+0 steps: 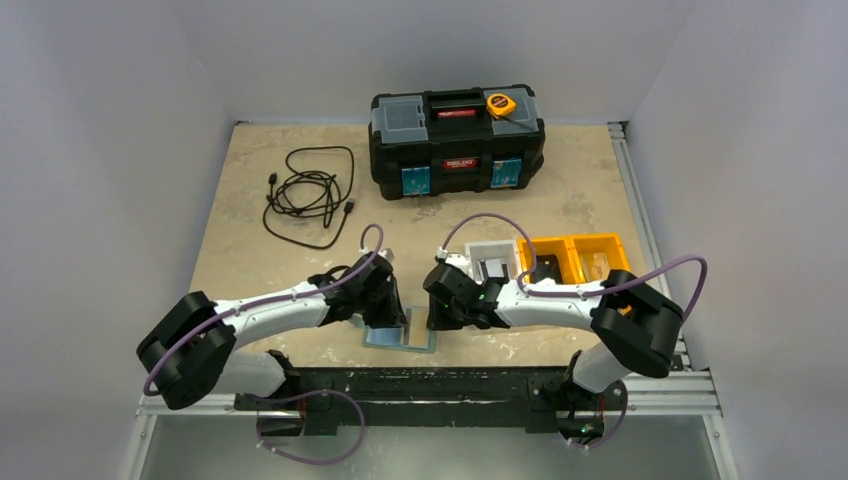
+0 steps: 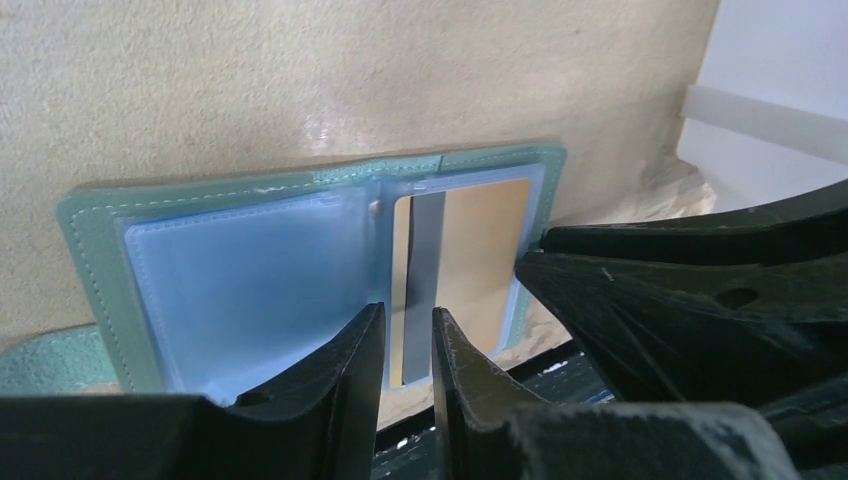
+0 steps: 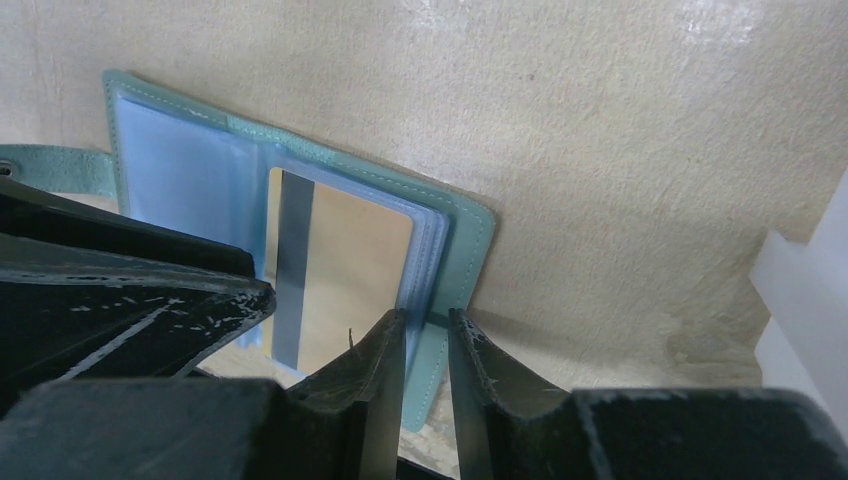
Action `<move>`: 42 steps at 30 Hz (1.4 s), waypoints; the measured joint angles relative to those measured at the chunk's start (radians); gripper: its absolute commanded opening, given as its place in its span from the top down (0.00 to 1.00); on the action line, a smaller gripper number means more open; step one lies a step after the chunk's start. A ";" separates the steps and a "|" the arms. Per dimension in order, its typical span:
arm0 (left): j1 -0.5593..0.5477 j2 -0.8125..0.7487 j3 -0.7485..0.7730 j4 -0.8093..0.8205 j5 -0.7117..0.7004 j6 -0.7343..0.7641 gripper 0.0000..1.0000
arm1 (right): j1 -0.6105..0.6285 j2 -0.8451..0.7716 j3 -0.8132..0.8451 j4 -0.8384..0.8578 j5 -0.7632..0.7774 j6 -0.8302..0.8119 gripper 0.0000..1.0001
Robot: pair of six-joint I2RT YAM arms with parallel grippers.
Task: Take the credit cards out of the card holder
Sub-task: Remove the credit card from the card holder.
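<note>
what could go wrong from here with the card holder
1. The left end effector straddles pocket and tan card together; it may pinch both and lift the card holder too.
2. The right end effector sits at its right cover, by the table's near edge; a slip could push it off.

At the far edge of the beige table (image 1: 580, 200) we see a black toolbox (image 1: 457, 143), closed, with a yellow tape measure (image 1: 501, 104) lying on the right part of its lid. To the left of it a black cable (image 1: 310, 195) lies in a loose coil. On the right side a white bin (image 1: 491, 257) stands just beside two orange bins (image 1: 578, 257).
</note>
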 measured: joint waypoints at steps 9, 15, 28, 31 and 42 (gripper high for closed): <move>0.034 0.031 -0.056 0.092 0.068 0.000 0.81 | 0.001 0.029 0.021 0.026 -0.001 -0.003 0.92; 0.056 0.040 -0.078 0.138 0.106 -0.002 0.90 | 0.000 0.030 0.023 0.026 0.000 -0.006 0.97; 0.106 0.000 -0.123 0.192 0.176 -0.006 1.00 | 0.000 0.036 0.026 0.021 0.006 -0.008 1.00; 0.119 -0.016 -0.133 0.196 0.193 -0.005 1.00 | 0.000 0.040 0.026 0.024 0.006 -0.005 1.00; 0.171 -0.059 -0.175 0.216 0.242 -0.003 1.00 | 0.000 0.056 0.030 0.049 0.005 0.009 1.00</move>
